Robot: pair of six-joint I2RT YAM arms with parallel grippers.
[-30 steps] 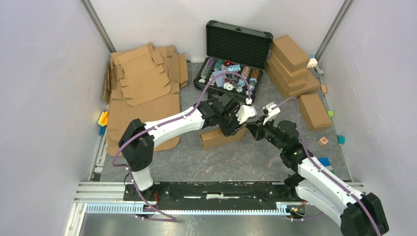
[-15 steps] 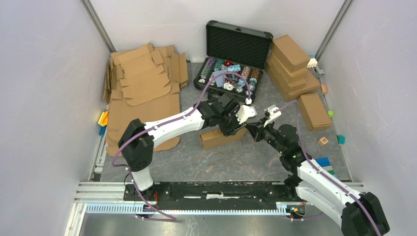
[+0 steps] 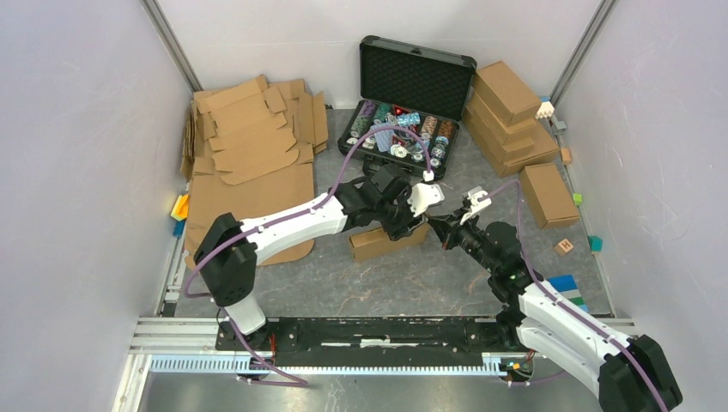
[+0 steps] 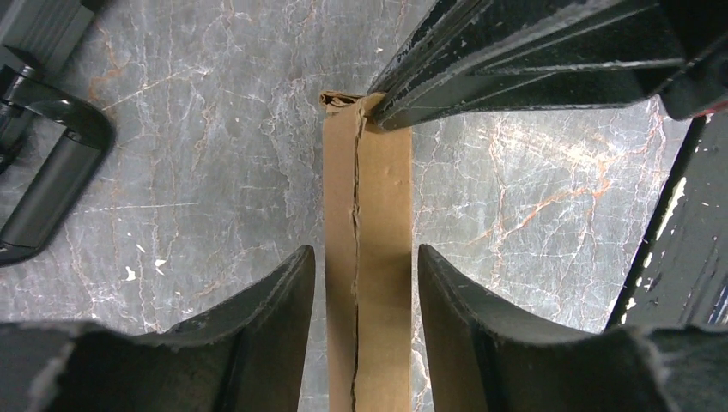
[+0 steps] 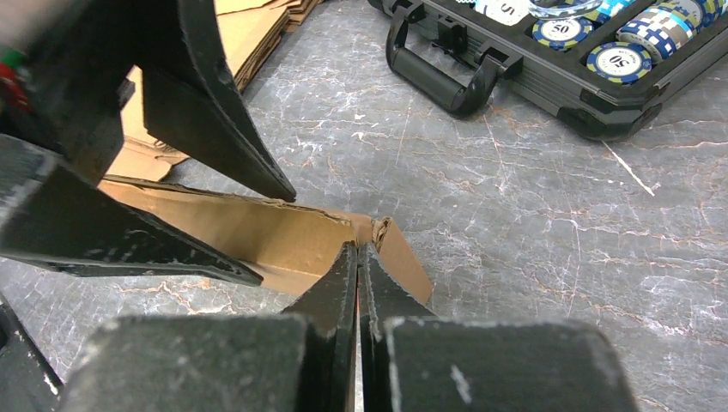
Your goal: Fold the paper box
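Note:
The paper box (image 3: 378, 241) lies on the grey marble table, folded into a long shallow brown shape. My left gripper (image 3: 405, 219) hangs over its right part. In the left wrist view the left gripper (image 4: 365, 253) is open, its fingers (image 4: 275, 300) either side of the box's narrow top face (image 4: 382, 172) with small gaps. My right gripper (image 3: 439, 227) is at the box's right end. In the right wrist view the right gripper (image 5: 359, 249) is shut, with its tips against the box's frayed end corner (image 5: 378, 232). The right fingers (image 4: 515, 60) also show in the left wrist view.
An open black case of poker chips (image 3: 403, 112) stands behind the box, and its handle (image 5: 446, 69) is close by. Flat cardboard blanks (image 3: 249, 146) are stacked at the back left. Finished boxes (image 3: 506, 112) and one more (image 3: 548, 195) sit at the right. Small coloured blocks (image 3: 565, 247) lie near the right wall.
My right gripper has moved slightly down at the box's right end. My left arm's elbow has swung left, with its gripper staying over the box.

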